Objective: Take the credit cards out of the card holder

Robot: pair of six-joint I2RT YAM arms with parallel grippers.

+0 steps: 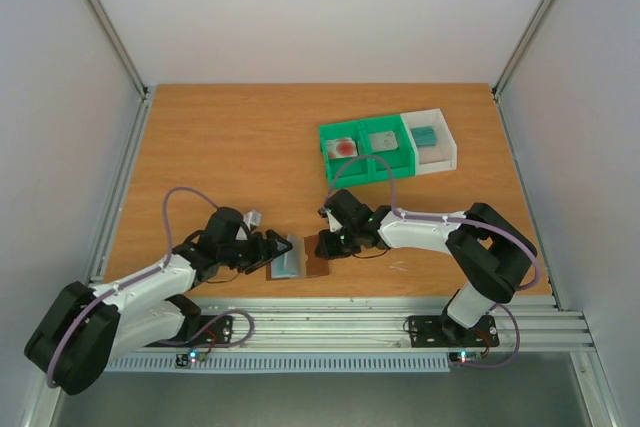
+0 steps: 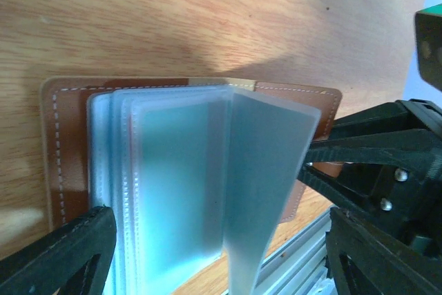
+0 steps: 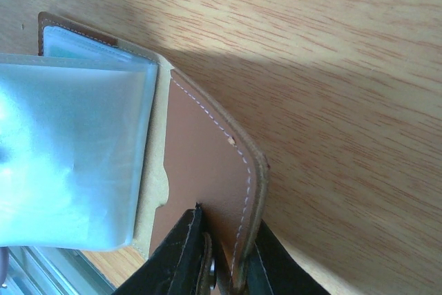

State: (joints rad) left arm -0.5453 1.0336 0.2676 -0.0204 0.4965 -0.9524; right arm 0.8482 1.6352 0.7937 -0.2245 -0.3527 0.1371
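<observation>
The card holder (image 1: 300, 259) is laid open on the wooden table (image 1: 230, 147), close to the near edge, right between the two grippers. Its brown cover is seen underneath, and its clear blue-grey pockets (image 2: 173, 170) are fanned out on top, with one pocket leaf stood up near the middle. The left gripper (image 1: 272, 252) is held wide open. In the left wrist view one of its black fingers (image 2: 76, 250) is seen at the near left corner of the pockets, and the other is seen past the holder's right edge, so the holder is placed between them. Whether the pockets are touched by these fingers cannot be told. The right gripper (image 1: 328, 245) is closed on the holder's right brown flap. In the right wrist view the stitched edge of the flap is pinched between the two dark fingers (image 3: 179, 260). The credit cards are seen well apart from the holder, toward the back right of the table. A pale card (image 1: 343, 146) with a red blot and a grey card (image 1: 382, 141) are laid in the two parts of the green tray (image 1: 350, 169). A teal card (image 1: 427, 136) is laid in the white tray (image 1: 445, 159) just beside it.
</observation>
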